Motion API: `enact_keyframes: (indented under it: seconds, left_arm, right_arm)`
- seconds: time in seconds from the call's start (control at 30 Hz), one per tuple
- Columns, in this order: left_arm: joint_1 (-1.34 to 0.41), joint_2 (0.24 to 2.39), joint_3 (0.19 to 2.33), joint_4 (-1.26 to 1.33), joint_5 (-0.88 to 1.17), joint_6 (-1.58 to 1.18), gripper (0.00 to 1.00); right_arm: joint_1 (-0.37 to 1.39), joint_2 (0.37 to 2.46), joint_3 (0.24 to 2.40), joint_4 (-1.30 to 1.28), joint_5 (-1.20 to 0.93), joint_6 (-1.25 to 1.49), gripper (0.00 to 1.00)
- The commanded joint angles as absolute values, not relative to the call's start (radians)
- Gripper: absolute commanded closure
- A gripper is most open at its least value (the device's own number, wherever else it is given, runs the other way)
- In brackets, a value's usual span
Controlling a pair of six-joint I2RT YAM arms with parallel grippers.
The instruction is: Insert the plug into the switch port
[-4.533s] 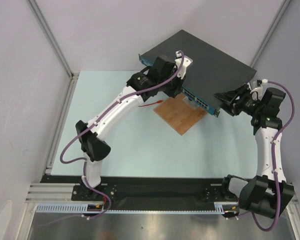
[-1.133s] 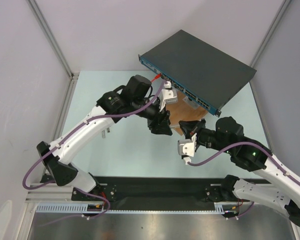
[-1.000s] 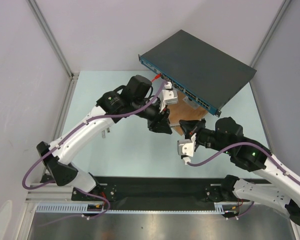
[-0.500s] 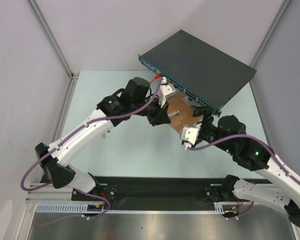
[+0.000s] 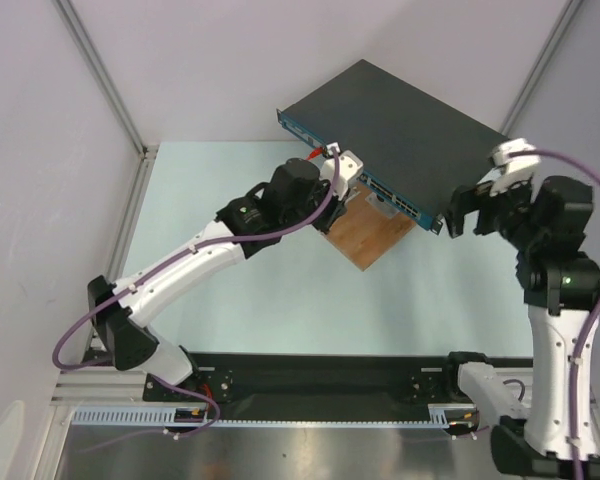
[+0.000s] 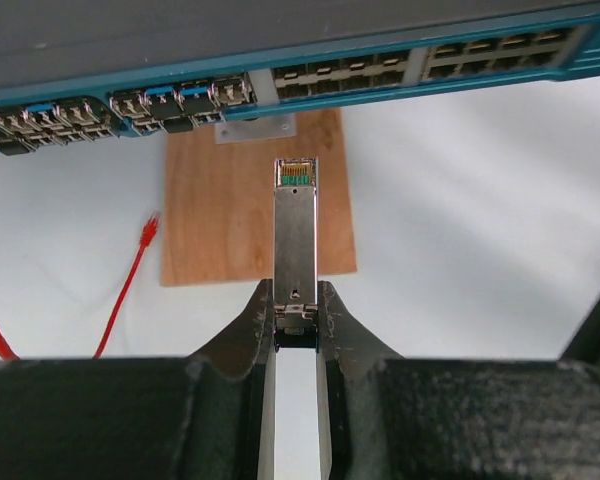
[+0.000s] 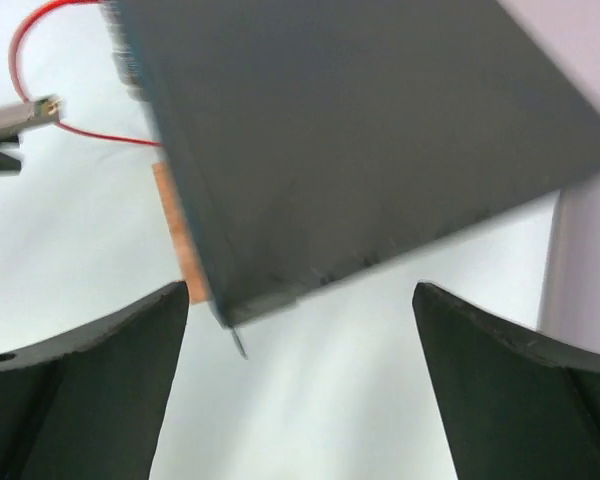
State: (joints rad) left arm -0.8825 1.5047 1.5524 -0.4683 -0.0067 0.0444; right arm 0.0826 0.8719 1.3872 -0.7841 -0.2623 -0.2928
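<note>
One plug, clamped in left gripper, facing switch ports; next: align, push in; right gripper jaws apart.

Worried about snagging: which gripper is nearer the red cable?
Left. Left gripper, holding the plug, is beside the red cable; right gripper is open at the switch's opposite corner.

Plug poised before your switch
You see the slim silver plug, gold contacts forward, pinched at its tail by the left hand, aimed at the flat dark grey switch's blue port strip, near but apart.
</note>
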Motion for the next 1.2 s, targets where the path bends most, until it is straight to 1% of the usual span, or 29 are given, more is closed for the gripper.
enact_keyframes:
  seconds: [0.0,0.03,0.07,0.1,0.2,0.23,0.3,0.37,0.43,0.47,0.5,0.57,0.6,0.73,1.07,1.13,1.17]
  left_arm:
    - [-0.897,1.554,1.609,-0.46,-0.136,0.072,1.0]
    - [-0.897,1.578,1.636,-0.472,-0.143,0.061,1.0]
    - [-0.897,1.588,1.646,-0.482,-0.149,0.057,1.0]
    - [-0.897,1.591,1.649,-0.486,-0.143,0.057,1.0]
    - [-0.897,1.591,1.651,-0.488,-0.111,0.063,1.0]
    - [-0.897,1.592,1.651,-0.488,-0.098,0.064,1.0]
    - [-0.896,1.598,1.658,-0.495,-0.077,0.067,1.0]
    - [-0.897,1.604,1.663,-0.494,-0.063,0.067,1.0]
    - [-0.897,1.606,1.667,-0.497,-0.064,0.069,1.0]
    - [-0.897,1.609,1.667,-0.502,-0.064,0.074,1.0]
    - [-0.897,1.612,1.672,-0.505,-0.063,0.077,1.0]
    - [-0.896,1.617,1.674,-0.511,-0.064,0.072,1.0]
    - [-0.897,1.618,1.672,-0.511,-0.066,0.069,0.99]
    - [-0.897,1.629,1.681,-0.522,-0.074,0.067,0.99]
    - [-0.879,1.657,1.715,-0.52,-0.077,0.077,1.0]
    - [-0.874,1.676,1.741,-0.523,-0.072,0.074,1.0]
    - [-0.874,1.683,1.75,-0.526,-0.074,0.077,1.0]
  right_arm:
    - [-0.211,0.931,1.46,-0.9,-0.628,-0.059,0.0]
    - [-0.279,0.951,1.465,-0.911,-0.752,-0.016,0.0]
    - [-0.343,0.965,1.468,-0.92,-0.817,-0.005,0.0]
    - [-0.47,0.976,1.463,-0.933,-0.874,0.03,0.0]
    - [-0.656,1.046,1.438,-0.974,-1.066,0.1,0.0]
    - [-0.695,1.078,1.418,-0.968,-1.141,0.127,0.0]
    - [-0.756,1.101,1.35,-0.918,-1.195,0.23,0.0]
    - [-0.764,1.115,1.293,-0.805,-1.264,0.369,0.0]
    - [-0.755,1.094,1.188,-0.683,-1.31,0.483,0.0]
    - [-0.75,1.079,1.146,-0.529,-1.313,0.553,0.0]
    - [-0.735,1.065,1.075,-0.437,-1.315,0.674,0.0]
    - [-0.71,1.039,1.017,-0.251,-1.302,0.761,0.0]
    - [-0.698,1.037,1.002,-0.223,-1.295,0.799,0.0]
    - [-0.585,1.063,0.982,-0.149,-1.229,0.802,0.0]
    - [-0.46,1.117,0.956,-0.018,-1.125,0.845,0.01]
    - [-0.445,1.126,0.95,0.036,-1.1,0.865,0.07]
    - [-0.439,1.127,0.943,0.052,-1.091,0.892,0.16]
